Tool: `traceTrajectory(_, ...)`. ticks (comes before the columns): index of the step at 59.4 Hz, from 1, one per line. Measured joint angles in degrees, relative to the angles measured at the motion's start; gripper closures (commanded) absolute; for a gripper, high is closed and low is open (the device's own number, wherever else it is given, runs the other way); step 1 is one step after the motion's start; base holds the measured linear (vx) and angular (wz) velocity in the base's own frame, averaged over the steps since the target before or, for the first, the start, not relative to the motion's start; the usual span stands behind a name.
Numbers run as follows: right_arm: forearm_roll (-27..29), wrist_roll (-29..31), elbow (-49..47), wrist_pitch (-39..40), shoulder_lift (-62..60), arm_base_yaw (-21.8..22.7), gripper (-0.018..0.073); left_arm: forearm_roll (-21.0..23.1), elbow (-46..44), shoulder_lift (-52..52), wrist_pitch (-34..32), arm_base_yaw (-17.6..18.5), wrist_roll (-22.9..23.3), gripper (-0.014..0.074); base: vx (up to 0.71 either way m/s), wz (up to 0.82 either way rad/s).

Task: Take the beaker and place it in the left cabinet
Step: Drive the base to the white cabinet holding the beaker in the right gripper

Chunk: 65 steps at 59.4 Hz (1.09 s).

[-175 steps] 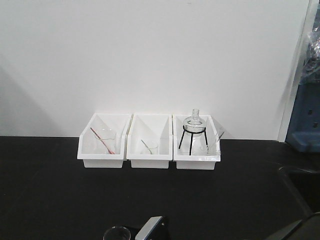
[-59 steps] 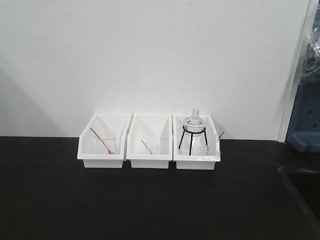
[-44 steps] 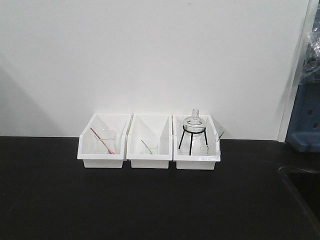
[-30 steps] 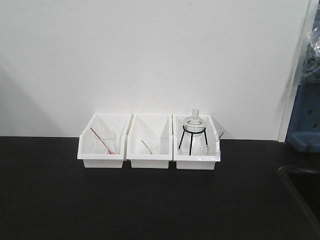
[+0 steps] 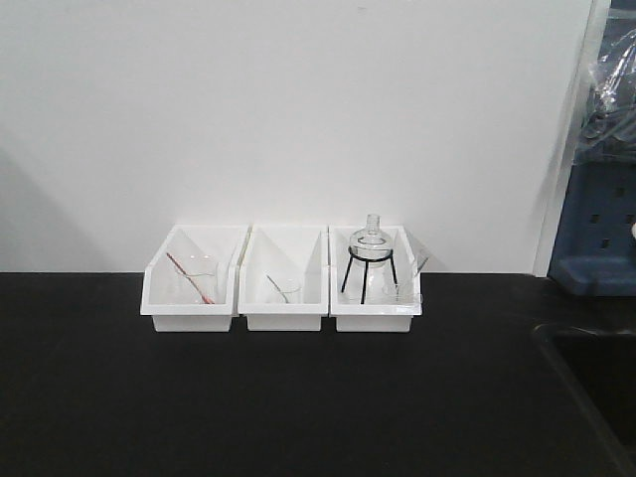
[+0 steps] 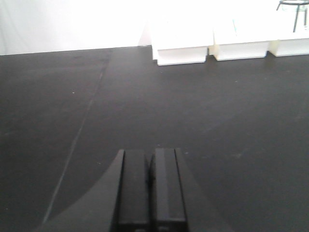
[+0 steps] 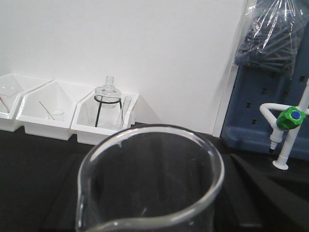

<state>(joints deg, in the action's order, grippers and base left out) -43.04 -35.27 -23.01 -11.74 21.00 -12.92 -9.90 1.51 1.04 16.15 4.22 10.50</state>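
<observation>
Your left gripper [image 6: 150,162] has its two black fingers pressed together with nothing between them, hovering low over the bare black desk [image 6: 203,111]. From that wrist view the row of white bins lies far off at 1 o'clock, washed out by glare.

What fills the lower half of the right wrist view is the beaker [image 7: 149,183], clear and empty, tipped on its side, its round rim facing the camera and the pinched spout at about 8 o'clock. It is held in your right gripper; whether it is also resting on something is hidden.

Beyond the beaker, at 10 o'clock, the three bins sit side by side, touching, against the white wall [image 5: 298,109]. In the front view, the left bin [image 5: 164,303] holds a clear beaker with a red rod [image 5: 195,280], the middle bin [image 5: 260,310] a smaller one with a greenish rod [image 5: 283,290], and the right bin [image 5: 370,316] a round flask [image 5: 371,241] on a black tripod.

At 2 o'clock from the beaker a blue pegged panel [image 7: 251,101] stands behind a white tap with a green knob [image 7: 291,116], and a clear plastic bag [image 7: 275,34] hangs above it
</observation>
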Motion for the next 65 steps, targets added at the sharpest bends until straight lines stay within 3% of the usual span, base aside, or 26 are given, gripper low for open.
traceTrajectory(24,0.0,0.0,0.0,-0.1,0.0,0.0,0.0564,0.0,0.0,0.0,0.0,0.0,0.0,0.0593,-0.16,0.1)
traceTrajectory(65,0.0,0.0,0.0,-0.1,0.0,0.0,0.0564,0.0,0.0,0.0,0.0,0.0,0.0,0.0593,-0.23,0.63)
